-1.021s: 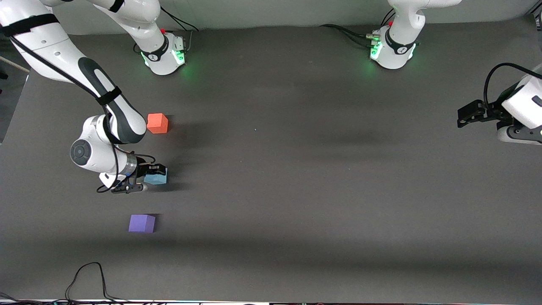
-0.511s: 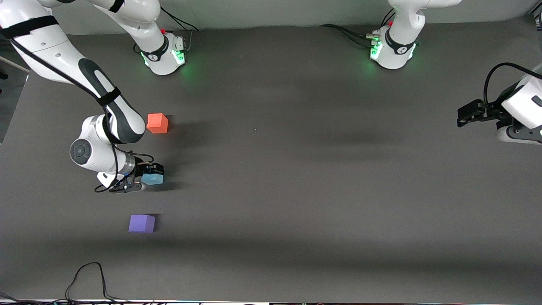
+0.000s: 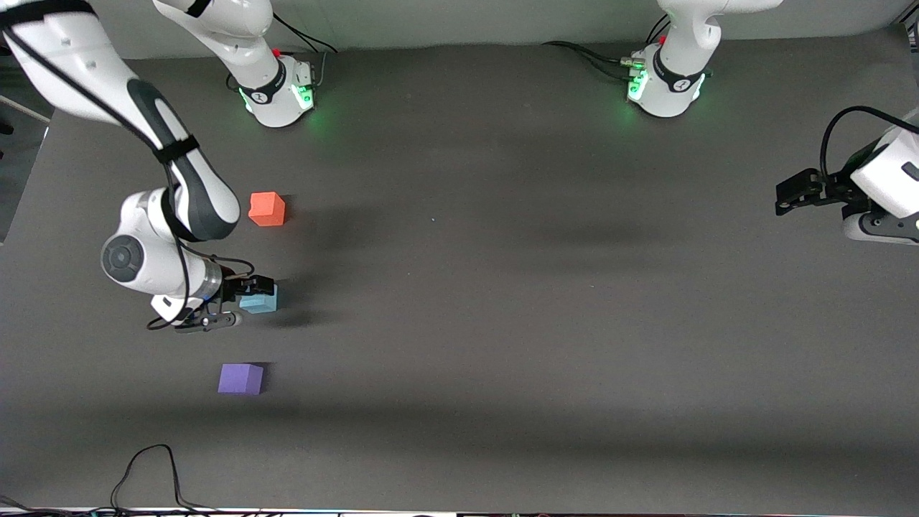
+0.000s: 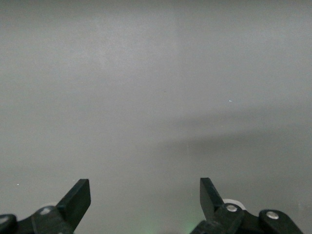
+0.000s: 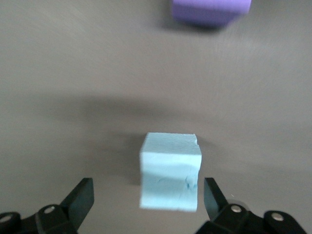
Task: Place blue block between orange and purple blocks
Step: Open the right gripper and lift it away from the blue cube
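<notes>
The right gripper (image 3: 243,302) stands with its 2 black fingers (image 5: 80,195) spread apart, gripping nothing. The small light sky-blue foam cube (image 5: 170,170) sits on the dark grey table (image 3: 502,287) below those fingers. The violet-purple foam cube (image 3: 240,378) lies nearer the front camera than this gripper, and the bright orange-red foam cube (image 3: 267,209) lies farther. The left gripper (image 4: 145,195) waits at its own arm's end of the table, fingers wide apart and empty.

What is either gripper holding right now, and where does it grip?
Nothing. The right gripper stands open above the blue block, fingers clear of its sides. The left gripper waits open, empty.
</notes>
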`<action>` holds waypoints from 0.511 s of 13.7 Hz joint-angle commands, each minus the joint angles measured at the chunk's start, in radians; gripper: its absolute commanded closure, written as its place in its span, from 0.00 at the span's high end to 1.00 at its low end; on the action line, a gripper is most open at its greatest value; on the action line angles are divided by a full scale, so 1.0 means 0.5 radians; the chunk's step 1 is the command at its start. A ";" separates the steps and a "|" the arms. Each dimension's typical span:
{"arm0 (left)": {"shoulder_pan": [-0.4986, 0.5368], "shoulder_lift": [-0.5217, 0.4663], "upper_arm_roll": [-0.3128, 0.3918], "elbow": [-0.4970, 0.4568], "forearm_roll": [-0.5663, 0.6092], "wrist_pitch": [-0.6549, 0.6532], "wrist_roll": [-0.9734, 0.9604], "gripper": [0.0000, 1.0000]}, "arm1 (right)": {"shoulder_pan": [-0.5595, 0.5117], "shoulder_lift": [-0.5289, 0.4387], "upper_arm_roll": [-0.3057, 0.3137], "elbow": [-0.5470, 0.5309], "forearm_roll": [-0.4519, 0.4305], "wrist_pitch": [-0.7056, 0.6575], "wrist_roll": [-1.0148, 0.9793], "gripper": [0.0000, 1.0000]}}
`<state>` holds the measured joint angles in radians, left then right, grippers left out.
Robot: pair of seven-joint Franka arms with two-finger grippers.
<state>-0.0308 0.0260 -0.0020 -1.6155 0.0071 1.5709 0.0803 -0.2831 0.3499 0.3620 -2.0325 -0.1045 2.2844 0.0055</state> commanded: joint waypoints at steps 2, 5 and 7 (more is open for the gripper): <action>-0.006 -0.021 0.007 -0.003 -0.011 -0.009 -0.016 1.00 | 0.121 -0.524 -0.006 -0.052 -0.015 -0.334 0.020 1.00; -0.006 -0.021 0.007 -0.003 -0.008 -0.006 -0.016 1.00 | 0.308 -0.785 -0.223 0.207 0.211 -0.830 -0.237 1.00; -0.006 -0.021 0.007 -0.003 -0.008 -0.009 -0.013 1.00 | 0.660 -0.767 -0.725 0.551 0.328 -1.205 -0.388 1.00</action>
<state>-0.0307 0.0260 -0.0017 -1.6154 0.0071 1.5714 0.0802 -0.0824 -0.0516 0.2017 -1.9047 0.0020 1.8194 -0.0937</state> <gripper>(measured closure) 0.000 0.000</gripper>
